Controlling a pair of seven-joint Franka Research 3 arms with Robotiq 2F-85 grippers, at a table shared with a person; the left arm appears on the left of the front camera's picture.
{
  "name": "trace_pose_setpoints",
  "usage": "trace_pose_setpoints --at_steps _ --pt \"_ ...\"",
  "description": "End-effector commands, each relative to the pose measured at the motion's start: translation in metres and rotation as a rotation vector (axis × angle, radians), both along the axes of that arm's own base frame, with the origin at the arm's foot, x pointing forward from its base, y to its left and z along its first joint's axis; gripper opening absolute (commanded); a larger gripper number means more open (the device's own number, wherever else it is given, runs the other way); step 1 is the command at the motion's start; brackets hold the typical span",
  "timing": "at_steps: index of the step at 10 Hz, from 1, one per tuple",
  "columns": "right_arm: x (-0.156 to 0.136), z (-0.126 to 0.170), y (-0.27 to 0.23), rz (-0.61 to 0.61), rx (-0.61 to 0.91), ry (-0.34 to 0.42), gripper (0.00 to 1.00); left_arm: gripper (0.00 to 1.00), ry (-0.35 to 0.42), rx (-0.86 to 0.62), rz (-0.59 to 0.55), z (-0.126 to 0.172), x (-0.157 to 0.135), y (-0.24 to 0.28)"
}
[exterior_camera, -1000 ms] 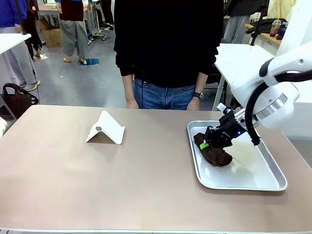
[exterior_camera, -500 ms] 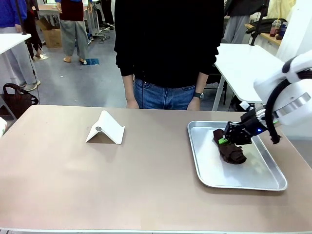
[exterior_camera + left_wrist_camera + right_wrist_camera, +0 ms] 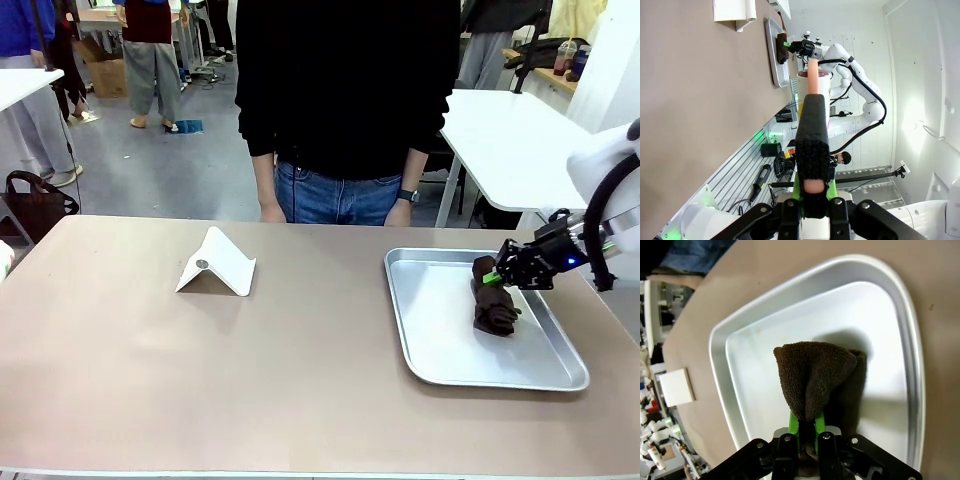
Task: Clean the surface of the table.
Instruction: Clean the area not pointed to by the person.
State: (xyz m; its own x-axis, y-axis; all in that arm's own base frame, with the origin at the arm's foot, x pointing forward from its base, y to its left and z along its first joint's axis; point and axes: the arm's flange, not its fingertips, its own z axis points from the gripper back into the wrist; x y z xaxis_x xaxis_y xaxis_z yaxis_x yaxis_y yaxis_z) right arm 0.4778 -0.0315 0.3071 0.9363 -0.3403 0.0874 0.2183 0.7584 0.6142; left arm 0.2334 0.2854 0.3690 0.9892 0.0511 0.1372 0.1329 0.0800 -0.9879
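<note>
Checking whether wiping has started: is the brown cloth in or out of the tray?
In: the right gripper, shut on the cloth, holds it within the rim of the tray, off the table.

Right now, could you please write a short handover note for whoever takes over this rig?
Right gripper: shut on the dark brown terry cloth, over the silver metal tray; the cloth's lower end rests in the tray.
Left gripper: shut, far from the tray; whether it holds anything I cannot tell.
Matte beige-brown table: carries the tray at the robot's right and a white folded stand nearer the person.
Done: cloth gripped.
Left: probably carry the cloth onto the tabletop and wipe; no wiping is evident.
</note>
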Motion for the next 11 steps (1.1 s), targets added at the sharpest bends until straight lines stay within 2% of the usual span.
trace_pose_setpoints --at_steps 1,3,6,9,11 --pt "-0.007 0.002 0.004 0.004 0.055 -0.034 0.14 0.20 0.009 -0.007 0.001 0.005 -0.002 0.000" --pt "-0.011 0.011 -0.002 0.020 0.170 -0.030 0.14 0.20 0.009 -0.007 0.001 0.005 -0.002 0.000" --pt "-0.031 0.051 -0.033 0.026 0.559 0.016 0.14 0.20 0.009 -0.007 0.001 0.005 -0.002 0.000" --pt "-0.067 0.094 -0.068 0.046 0.844 0.114 0.14 0.20 0.009 -0.007 0.001 0.005 -0.002 0.000" --pt "-0.092 0.114 -0.090 -0.051 0.977 0.144 0.14 0.20 0.009 -0.007 0.001 0.005 -0.002 0.000"
